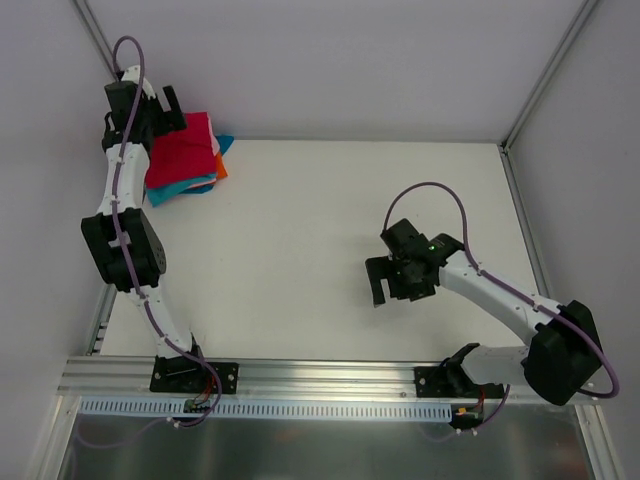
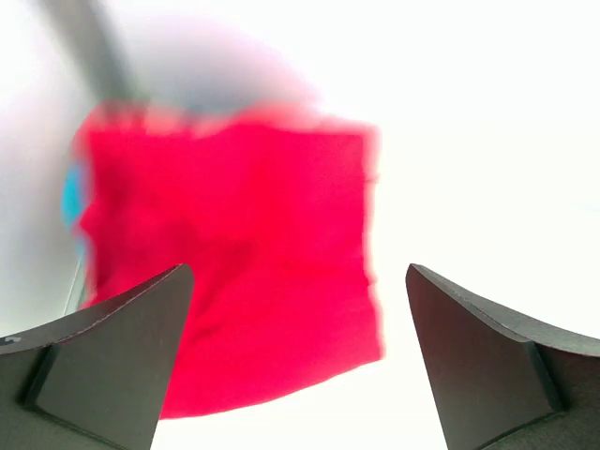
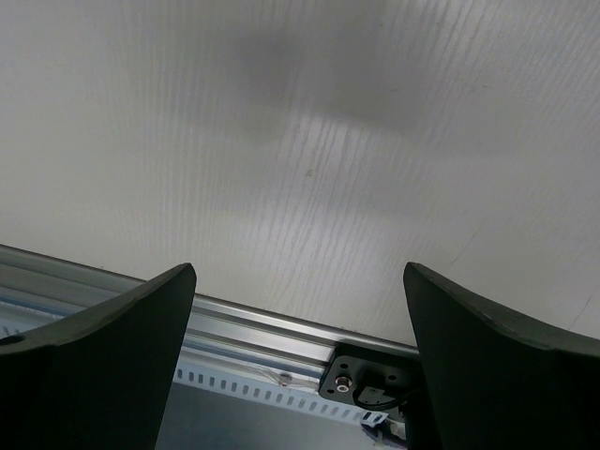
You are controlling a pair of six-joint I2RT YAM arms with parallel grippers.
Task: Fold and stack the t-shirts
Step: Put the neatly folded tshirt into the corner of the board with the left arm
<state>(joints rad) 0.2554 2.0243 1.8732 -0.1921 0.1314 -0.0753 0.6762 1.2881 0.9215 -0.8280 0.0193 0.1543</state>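
**Folded stack at the table's far left corner, both grippers open and empty**

Stacked t-shirts [image 1: 186, 160] at the far left corner of the white table [image 1: 320, 250], close against the left wall. On top, a folded bright red shirt [image 1: 183, 150], roughly square. Beneath it, a teal layer [image 1: 180, 189] poking out along the near edge of the pile, plus slivers of blue [image 1: 226, 143] and orange [image 1: 222, 168] at the pile's right edge. A little pink visible from above.

Left gripper [image 1: 158, 108] directly over the far left part of the stack, arm stretched up along the table's left side. In the left wrist view, both dark fingers [image 2: 112, 356] spread wide at the bottom corners of the picture, nothing between them, the red shirt [image 2: 234, 262] blurred below and clear of the pads, a bit of teal [image 2: 69, 195] at its left edge. Spread fully, holding nothing.

Right gripper [image 1: 383, 281] well apart from the stack, above the bare right-hand half of the table, nearer the front rail [image 1: 320, 375] than the pile. In the right wrist view, fingers [image 3: 103, 366] likewise wide apart, only plain table surface [image 3: 309, 159] between them, the aluminium rail [image 3: 253, 337] and a black mount [image 3: 366, 380] at the lower edge. Wide open, gripping nothing.
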